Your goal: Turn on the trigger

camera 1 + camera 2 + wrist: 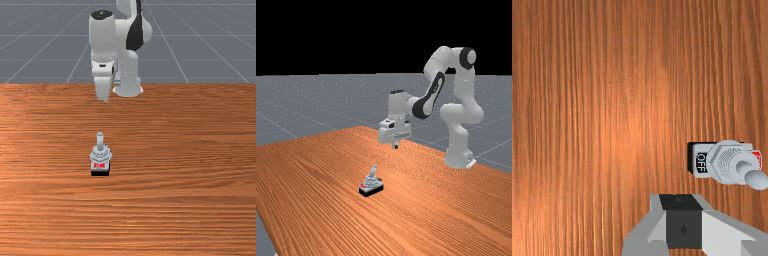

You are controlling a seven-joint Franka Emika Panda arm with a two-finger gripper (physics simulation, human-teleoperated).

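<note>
The gripper (pixel 395 146) hangs pointing down above the table, higher than the trigger switch (pixel 371 187) and on its arm side. Its fingers are together, with nothing held. In the front view the small grey switch (pixel 100 156) stands upright, its red label facing the camera, its lever (pixel 100 140) rising from the top. The far view has this lever leaning slightly toward the arm. Past the gripper (pixel 683 202) in the wrist view lies the switch body (pixel 724 161), with a black OFF label (pixel 701 162) at one end and part of a red label at the other.
The wooden table (pixel 190 200) extends around the switch on all sides. The arm's base (pixel 458 156) stands at the table's far edge, seen from the front. Grey floor lies beyond.
</note>
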